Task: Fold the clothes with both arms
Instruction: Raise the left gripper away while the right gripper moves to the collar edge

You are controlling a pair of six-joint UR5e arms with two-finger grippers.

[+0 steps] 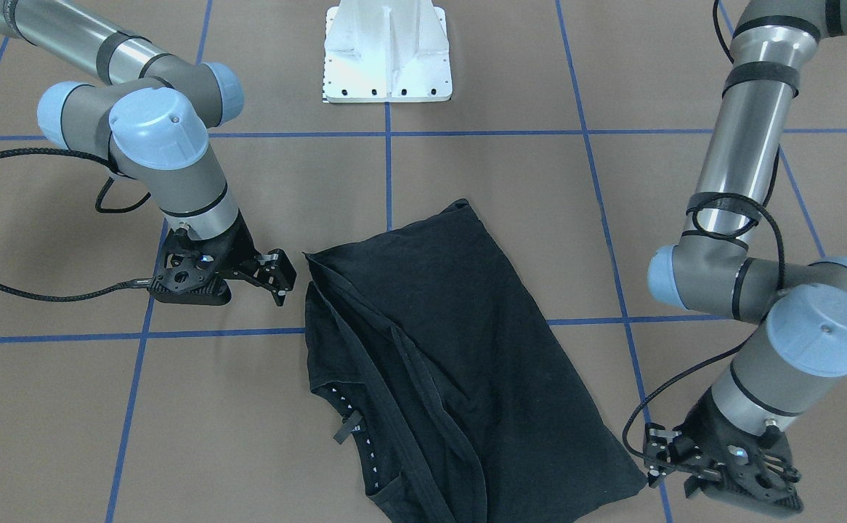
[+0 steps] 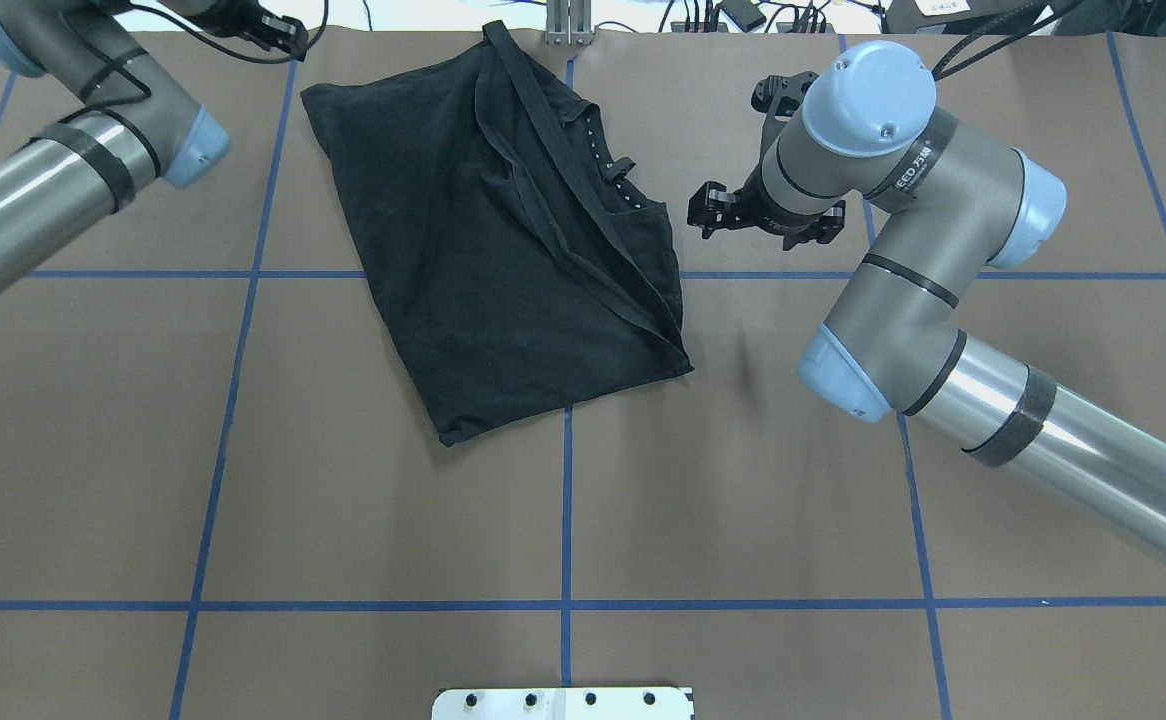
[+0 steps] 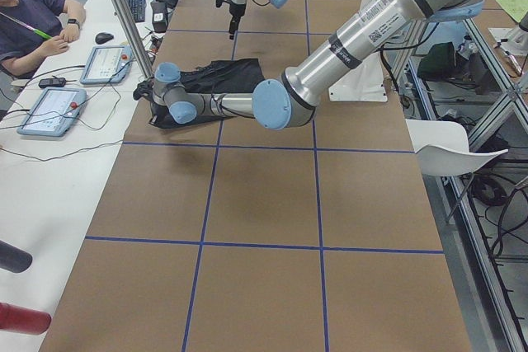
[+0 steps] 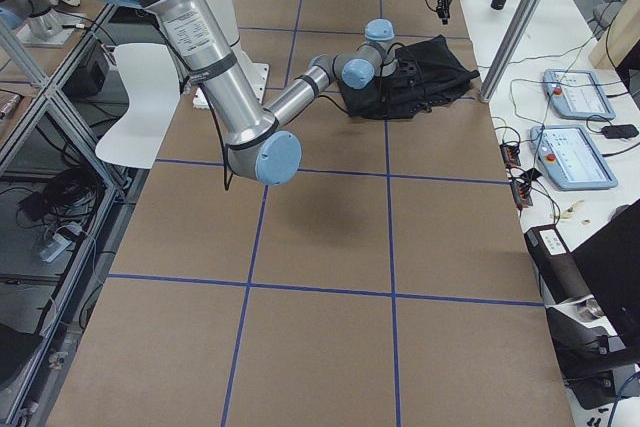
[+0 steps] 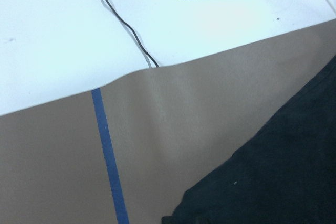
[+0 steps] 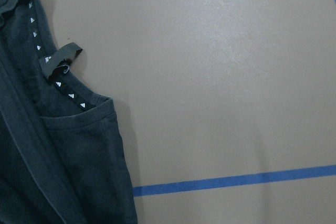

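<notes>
The black T-shirt [image 1: 460,334] [image 2: 503,230] lies folded lengthwise on the brown table, plain side up. Its collar, with small white triangles and a tag [image 6: 60,59], is turned toward the far edge. My right gripper [image 1: 283,280] [image 2: 707,210] hovers open and empty just beside the shirt's collar-side edge. At the opposite far corner of the shirt, my left gripper [image 1: 652,456] [image 2: 281,30] is also open and holds nothing. The left wrist view shows only that corner of the shirt [image 5: 273,182]. Neither wrist view shows any fingers.
The white pedestal base [image 1: 387,58] [image 2: 563,703] stands at the robot's side of the table. Blue tape lines [image 2: 567,500] grid the brown surface. Beyond the far edge is a white desk with cables [image 5: 131,30], tablets [image 3: 54,109] and a seated person [image 3: 29,18].
</notes>
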